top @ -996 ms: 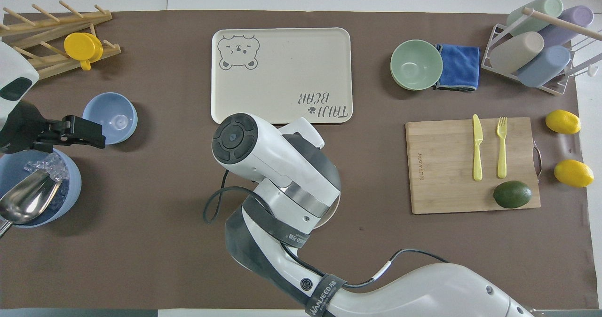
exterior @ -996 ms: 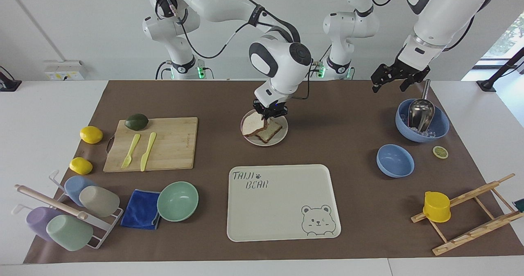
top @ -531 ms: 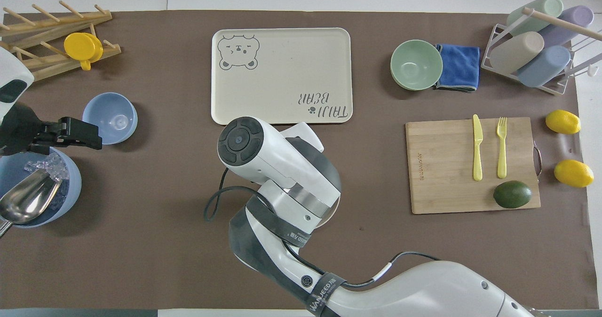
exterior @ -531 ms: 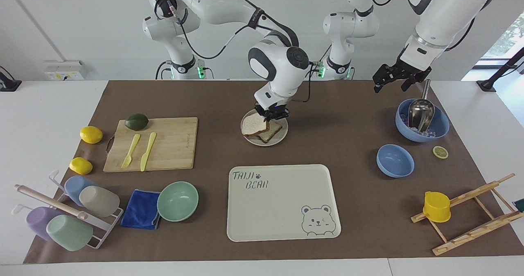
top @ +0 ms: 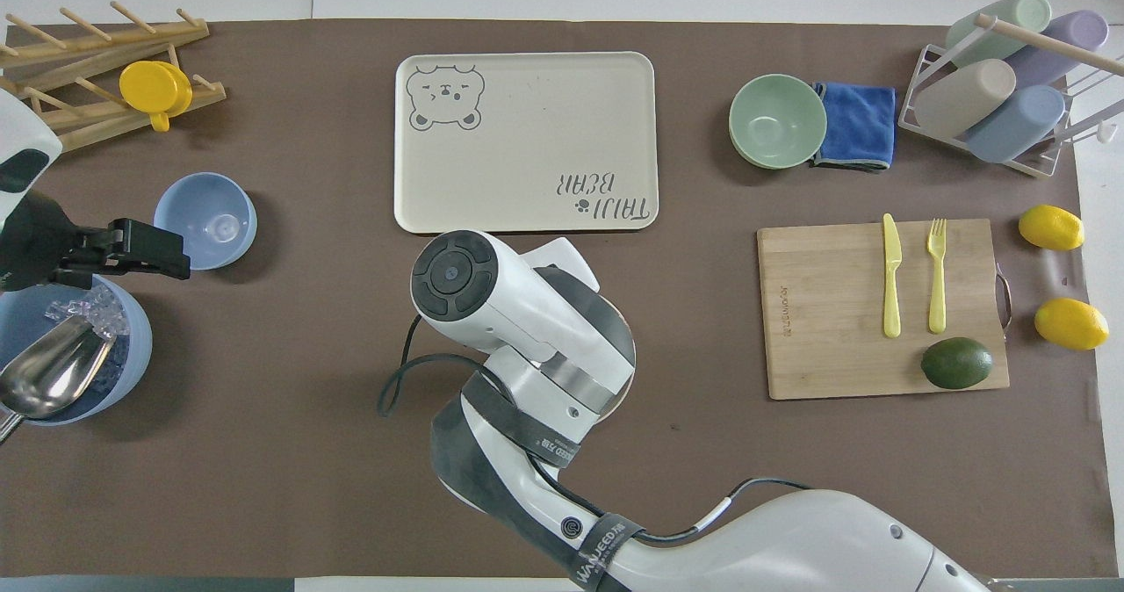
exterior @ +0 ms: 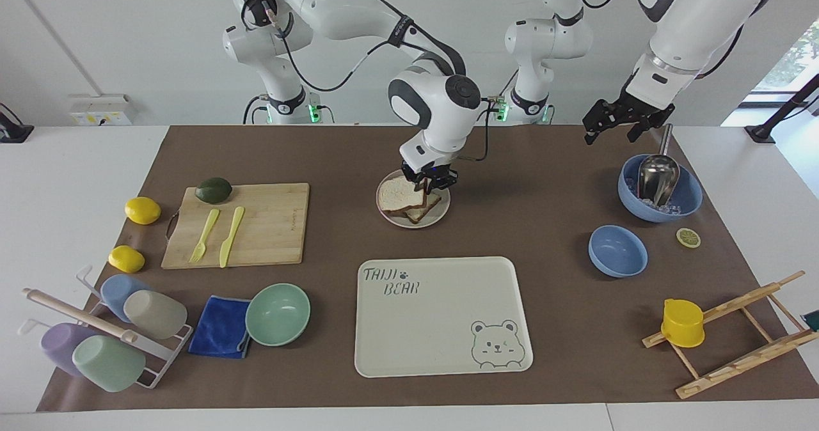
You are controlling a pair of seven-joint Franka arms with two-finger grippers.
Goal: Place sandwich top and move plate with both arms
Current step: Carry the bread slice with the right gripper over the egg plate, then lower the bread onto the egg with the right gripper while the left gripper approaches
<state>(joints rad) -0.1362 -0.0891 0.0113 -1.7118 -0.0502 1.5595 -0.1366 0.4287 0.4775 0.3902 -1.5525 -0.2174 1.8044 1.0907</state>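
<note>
The top (exterior: 398, 194) lies on the lower slice, on the plate (exterior: 436, 217), which sits nearer the robots than the tray (exterior: 441, 316). The right claw (exterior: 429, 181) is low over the bread's robot-side edge; whether it has let go I cannot tell. The top sits skewed — if soft crumb clings to a finger, a lift could drag it off the stack. The plate is smooth with a raised rim, so a one-sided push could tip it or slide it on the tabletop's brown mat. The left claw (exterior: 617, 121) waits wide open and empty above the bowl (exterior: 688, 194) of ice and its metal scoop (exterior: 658, 174).
</note>
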